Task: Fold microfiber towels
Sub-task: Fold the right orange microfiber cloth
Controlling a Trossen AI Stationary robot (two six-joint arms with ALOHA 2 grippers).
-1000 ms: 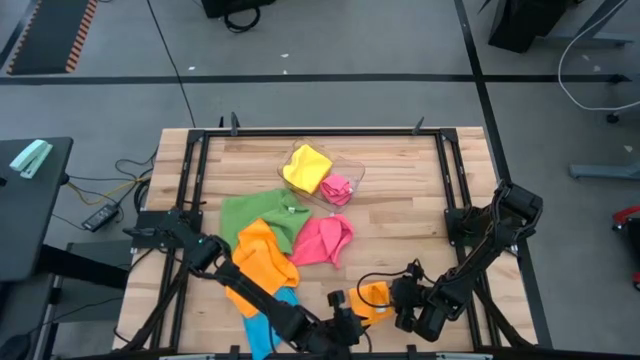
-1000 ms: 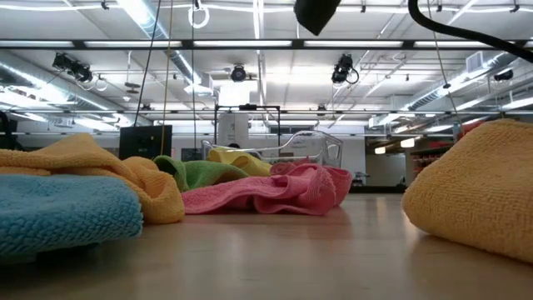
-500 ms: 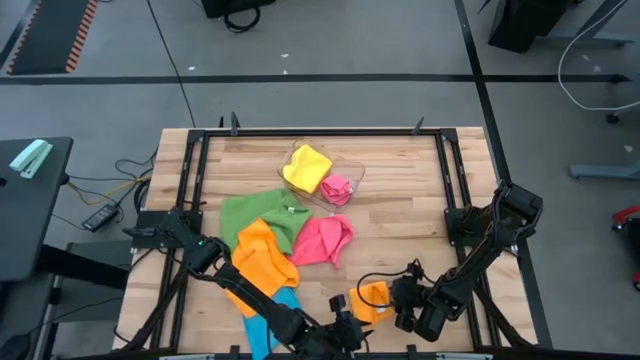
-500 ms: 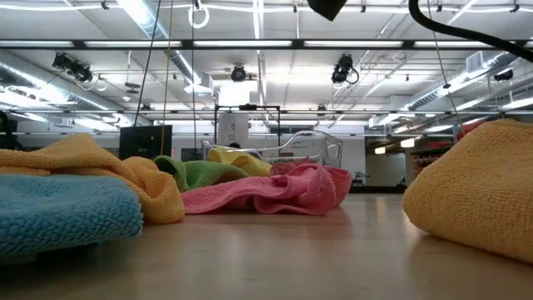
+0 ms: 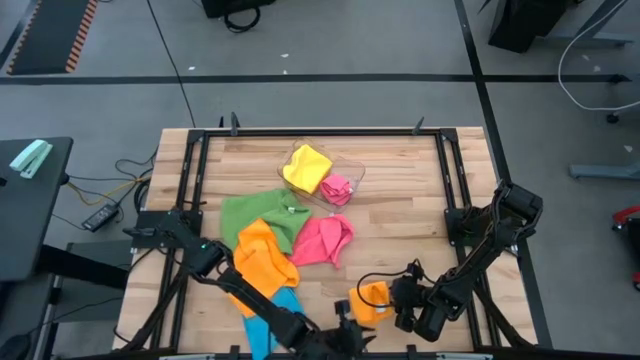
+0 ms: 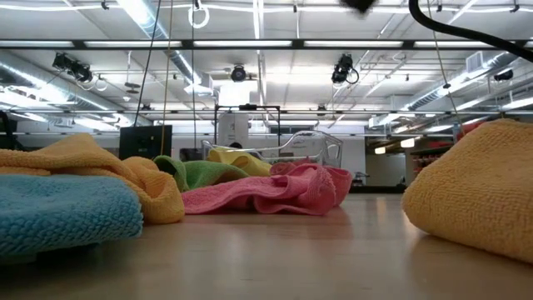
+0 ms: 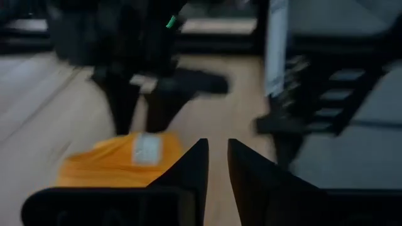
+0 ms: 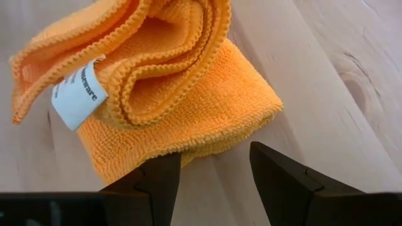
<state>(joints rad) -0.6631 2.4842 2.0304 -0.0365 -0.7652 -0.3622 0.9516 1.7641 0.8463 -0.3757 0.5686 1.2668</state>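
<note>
On the left of the worktop [image 5: 400,215] lie the loose cloths: a green towel [image 5: 252,212], a big orange towel [image 5: 262,262] partly over it, a blue towel [image 5: 266,325] at the near edge, and a pink towel [image 5: 323,240] toward the middle. A yellow towel [image 5: 307,166] and another pink one sit in the clear tray [image 5: 352,170] at the back.

The left claw [image 7: 217,166] hangs at the near edge just beside the small folded orange towel [image 8: 169,94]; its two dark tips stand close together with a narrow gap and grip nothing. It is best kept clear of the fold.

The right claw [image 8: 212,169] sits low on the other side of that towel, jaws apart and empty, the cloth just ahead of them. To finish this fold well, it should probably press the loose, curled layers flat, or take the tagged edge squarely and lay it over evenly, without dragging the bundle across the wood.
</note>
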